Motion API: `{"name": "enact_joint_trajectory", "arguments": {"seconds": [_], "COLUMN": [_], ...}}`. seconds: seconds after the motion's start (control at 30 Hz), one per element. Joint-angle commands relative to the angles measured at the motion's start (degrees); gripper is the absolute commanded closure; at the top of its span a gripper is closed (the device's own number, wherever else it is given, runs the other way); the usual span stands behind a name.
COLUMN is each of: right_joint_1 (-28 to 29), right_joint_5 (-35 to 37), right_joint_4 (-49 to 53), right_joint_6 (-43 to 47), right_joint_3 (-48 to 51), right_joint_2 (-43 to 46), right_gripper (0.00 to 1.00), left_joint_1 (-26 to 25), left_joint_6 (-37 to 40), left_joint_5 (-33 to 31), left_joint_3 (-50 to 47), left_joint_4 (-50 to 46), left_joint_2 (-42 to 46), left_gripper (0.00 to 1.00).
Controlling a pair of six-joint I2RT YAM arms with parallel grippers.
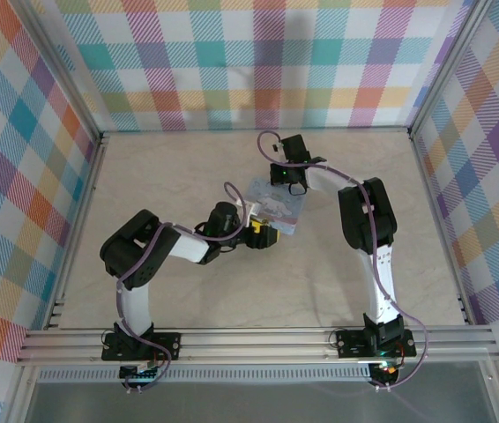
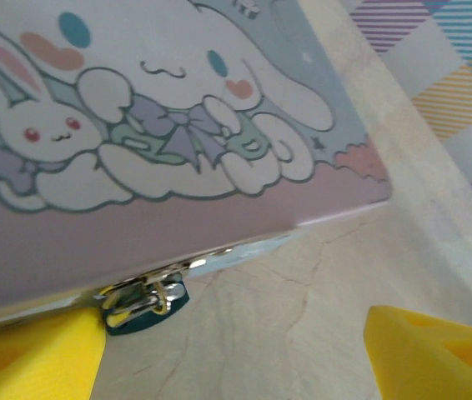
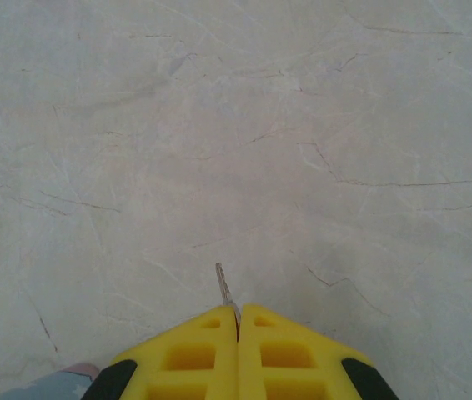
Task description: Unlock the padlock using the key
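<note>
The padlock (image 2: 141,305), small and bluish with shiny metal parts, hangs from the clasp on the front edge of the pastel tin (image 2: 178,125), just off my left gripper's left finger. My left gripper (image 2: 236,362) is open, its yellow fingers (image 2: 27,358) far apart with bare table between them; in the top view it (image 1: 262,234) sits at the tin's near edge. My right gripper (image 3: 238,321) is shut on the key (image 3: 223,287), whose thin blade sticks out ahead over the table. In the top view the right gripper (image 1: 295,181) is at the tin's far edge.
The tin (image 1: 276,204) with the white cartoon figure lies mid-table between the two grippers. Checked walls (image 1: 249,62) enclose the table at the back and both sides. A corner of the tin (image 3: 57,385) shows at the right wrist view's lower left.
</note>
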State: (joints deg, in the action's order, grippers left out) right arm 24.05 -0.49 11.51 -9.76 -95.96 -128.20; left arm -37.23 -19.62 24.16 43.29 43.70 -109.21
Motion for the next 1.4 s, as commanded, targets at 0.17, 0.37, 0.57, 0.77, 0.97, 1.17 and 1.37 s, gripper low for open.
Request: {"name": "enact_joint_trajectory", "arguments": {"seconds": [0.17,0.37,0.57,0.77,0.97,1.17,1.37], "right_joint_1": [1.7,1.9,1.9,2.0,2.1,2.2,2.3], "right_joint_5": [-0.8,-0.6,0.0,0.0,0.1,0.6,1.1], "right_joint_4": [1.5,1.5,1.4,1.4,1.3,1.2,1.5], "right_joint_6": [0.8,0.9,1.1,0.9,0.8,0.9,0.7], "right_joint_3": [1.1,1.5,1.6,1.5,1.4,1.6,1.2], "right_joint_2": [1.3,1.6,2.1,2.2,2.4,2.8,3.2], "right_gripper": [1.0,1.0,1.0,1.0,1.0,1.0,1.0], "left_joint_1": [-1.2,-2.3,-2.3,-2.4,-2.4,-3.9,-5.7], "left_joint_6": [1.2,1.7,1.6,-0.1,-0.8,1.4,2.3], "left_joint_5": [-8.0,-0.6,4.5,8.2,7.0,-5.8,-16.3], "left_joint_3": [-1.2,1.1,0.6,0.9,1.4,-1.0,-3.3], "left_joint_4": [3.3,4.1,5.8,6.9,5.7,1.7,1.7], "left_joint_2": [0.4,-1.4,-0.3,0.2,-0.3,1.6,3.0], "left_gripper": [0.16,0.19,0.23,0.21,0.27,0.21,0.13]}}
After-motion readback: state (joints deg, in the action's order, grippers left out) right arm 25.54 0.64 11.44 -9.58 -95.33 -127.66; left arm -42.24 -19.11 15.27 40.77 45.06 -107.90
